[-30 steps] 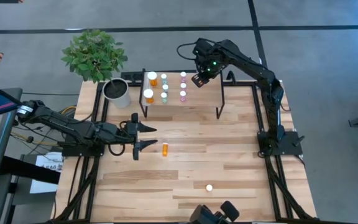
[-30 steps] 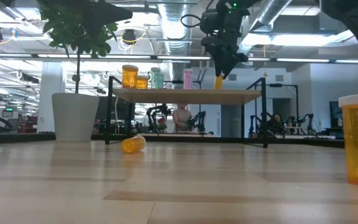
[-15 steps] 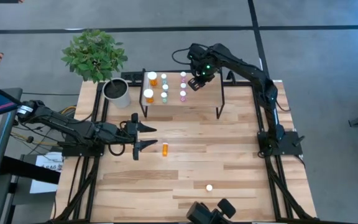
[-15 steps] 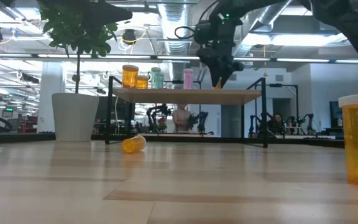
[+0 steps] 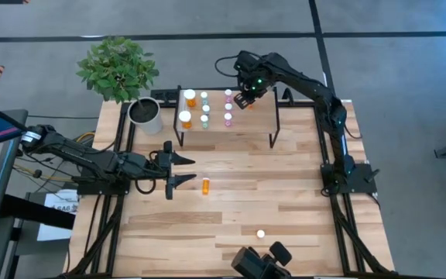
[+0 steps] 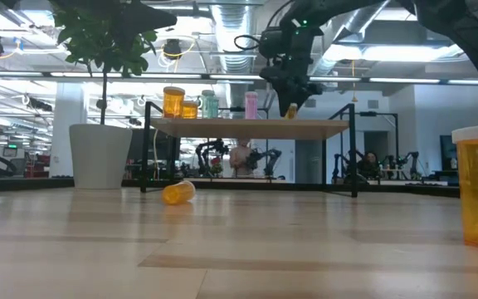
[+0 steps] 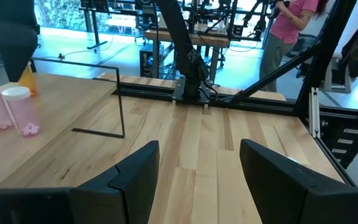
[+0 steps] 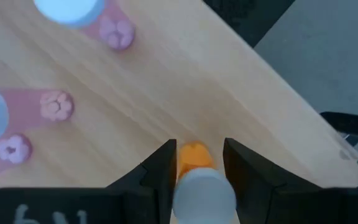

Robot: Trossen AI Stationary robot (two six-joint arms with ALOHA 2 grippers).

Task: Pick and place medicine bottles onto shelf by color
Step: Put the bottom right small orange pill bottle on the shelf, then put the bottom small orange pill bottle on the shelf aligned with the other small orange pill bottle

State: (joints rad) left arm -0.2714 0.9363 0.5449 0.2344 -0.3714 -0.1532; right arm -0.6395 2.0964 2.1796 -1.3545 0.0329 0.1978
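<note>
Two arms here, only the right one is working. My right fingers (image 8: 194,163) are closing partway around a small orange bottle (image 8: 193,157), white cap up toward the wrist, and hovering it over the shelf (image 5: 250,124), just beside the pink bottles (image 5: 228,106) on the side away from the teal ones (image 5: 204,108). In the low view the orange bottle (image 6: 292,110) is hanging at about shelf-top height, upright; I cannot tell whether its base is touching the planks yet.

Gripping it near the cap keeps it vertical, so it should stand when let go.

Shelf is filling in colour columns: orange bottles (image 5: 188,108) at the end nearest the plant pot (image 5: 145,114), teal next, pink next. I am holding this orange one past the pink column, so judging from that, it probably goes down right there, apart from the other oranges.

My left fingers (image 5: 169,171) are waiting over the bench in front of the shelf, standing apart with nothing between them, pointing at a loose orange bottle (image 5: 205,185) lying on its side. Likely the next pick.

One more bottle (image 5: 260,233) is standing farther from the shelf, toward the near edge of the bench.
</note>
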